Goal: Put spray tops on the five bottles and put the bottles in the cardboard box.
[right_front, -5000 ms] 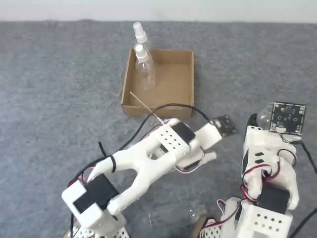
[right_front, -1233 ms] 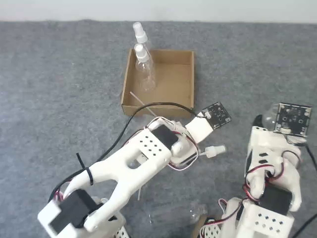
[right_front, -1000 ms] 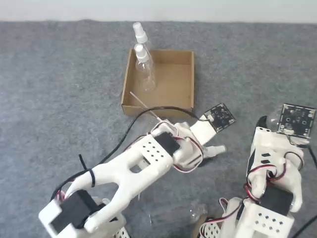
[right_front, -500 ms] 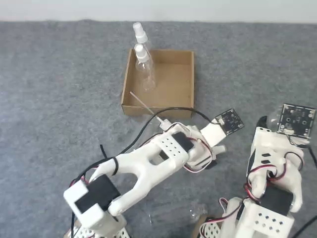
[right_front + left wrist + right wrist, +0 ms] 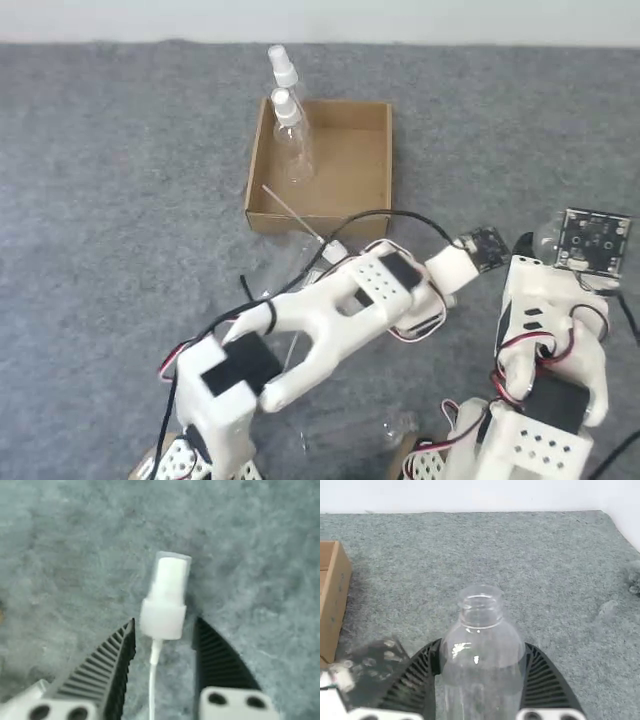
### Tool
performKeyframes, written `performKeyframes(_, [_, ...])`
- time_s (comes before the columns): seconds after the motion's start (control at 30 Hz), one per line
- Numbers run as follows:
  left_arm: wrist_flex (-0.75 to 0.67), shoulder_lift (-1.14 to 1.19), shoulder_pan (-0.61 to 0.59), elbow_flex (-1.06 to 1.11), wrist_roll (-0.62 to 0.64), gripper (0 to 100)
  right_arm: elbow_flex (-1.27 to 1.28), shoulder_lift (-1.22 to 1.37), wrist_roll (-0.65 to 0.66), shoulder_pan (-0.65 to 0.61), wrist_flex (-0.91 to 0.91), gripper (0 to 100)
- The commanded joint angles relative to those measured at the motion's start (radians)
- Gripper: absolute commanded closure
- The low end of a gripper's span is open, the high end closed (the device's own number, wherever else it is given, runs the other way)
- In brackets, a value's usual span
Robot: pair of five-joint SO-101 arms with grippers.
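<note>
Left gripper (image 5: 164, 630) is closing around the light spray top (image 5: 167, 595) at its collar on the carpet (image 5: 60, 540); its dip tube (image 5: 152, 680) looks flimsy. Right gripper (image 5: 482, 649) clamps 1 uncapped clear bottle (image 5: 481, 625) upright: probably slick and thin-walled, so squeeze gently.

The spray top (image 5: 164, 600) is blurred, its tube cut off at the edge. The upright bottle (image 5: 481, 650) is cut off below its shoulder. A lying bottle (image 5: 345, 435) is partly hidden behind the left arm (image 5: 330, 315).

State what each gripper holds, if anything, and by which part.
The left gripper holds nothing yet, closing around the spray top's collar; the right gripper holds the uncapped bottle by its body, below the shoulder.
</note>
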Motion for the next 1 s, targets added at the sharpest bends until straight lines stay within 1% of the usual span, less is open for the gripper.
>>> performKeyframes(0.0, [0.086, 0.035, 0.003, -0.133, -0.011, 92, -0.032, -0.019, 0.020, -0.008, -0.025, 92.9])
performKeyframes(0.2, [0.146, 0.046, 0.000, -0.148, -0.017, 99, -0.032, -0.019, 0.017, -0.013, -0.025, 92.9])
performKeyframes(0.43, [0.239, 0.043, -0.003, -0.154, -0.011, 99, -0.032, -0.019, 0.017, -0.013, -0.025, 92.9])
performKeyframes(0.67, [0.302, 0.040, -0.003, -0.156, -0.009, 99, -0.032, -0.018, 0.015, -0.013, -0.025, 92.9])
performKeyframes(0.83, [0.364, -0.048, -0.008, -0.143, -0.009, 99, -0.032, -0.015, 0.015, -0.013, -0.025, 92.9])
performKeyframes(0.97, [0.374, -0.123, -0.064, -0.099, 0.012, 99, -0.032, -0.010, 0.015, -0.013, -0.025, 92.9])
